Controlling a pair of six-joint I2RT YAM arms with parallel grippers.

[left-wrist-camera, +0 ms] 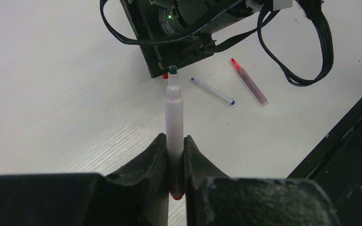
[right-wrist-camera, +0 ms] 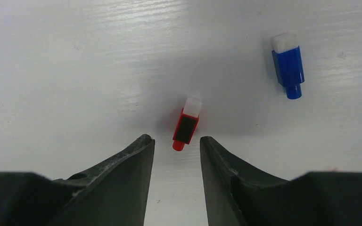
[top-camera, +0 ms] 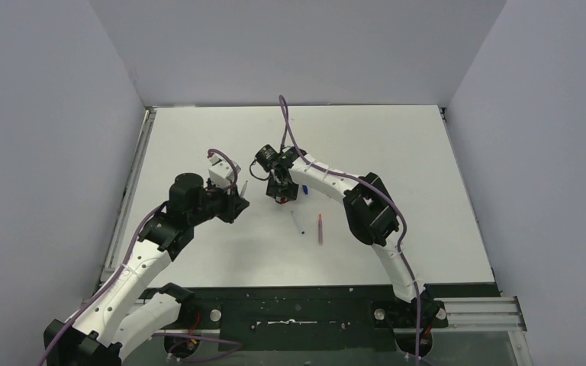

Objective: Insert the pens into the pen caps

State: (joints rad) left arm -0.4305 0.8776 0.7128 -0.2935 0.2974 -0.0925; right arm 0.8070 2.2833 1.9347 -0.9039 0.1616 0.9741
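My left gripper (left-wrist-camera: 174, 139) (top-camera: 239, 200) is shut on a whitish pen (left-wrist-camera: 174, 113) with a red rear end; its dark tip points toward the right gripper. My right gripper (right-wrist-camera: 175, 141) (top-camera: 280, 197) is open and points down at the table. The red cap (right-wrist-camera: 186, 124) lies flat just beyond its fingertips, with the stub end between them, and also shows in the left wrist view (left-wrist-camera: 165, 75). The blue cap (right-wrist-camera: 288, 66) lies to the right. A blue-tipped whitish pen (left-wrist-camera: 212, 91) (top-camera: 297, 221) and a pinkish-red pen (left-wrist-camera: 250, 82) (top-camera: 320, 229) lie on the table. The pale pink cap is mostly hidden by the right arm.
The white table (top-camera: 397, 152) is walled by grey panels at the back and sides. A black strip (top-camera: 313, 301) runs along the near edge by the arm bases. The right arm's purple cable (top-camera: 284, 122) loops above its wrist.
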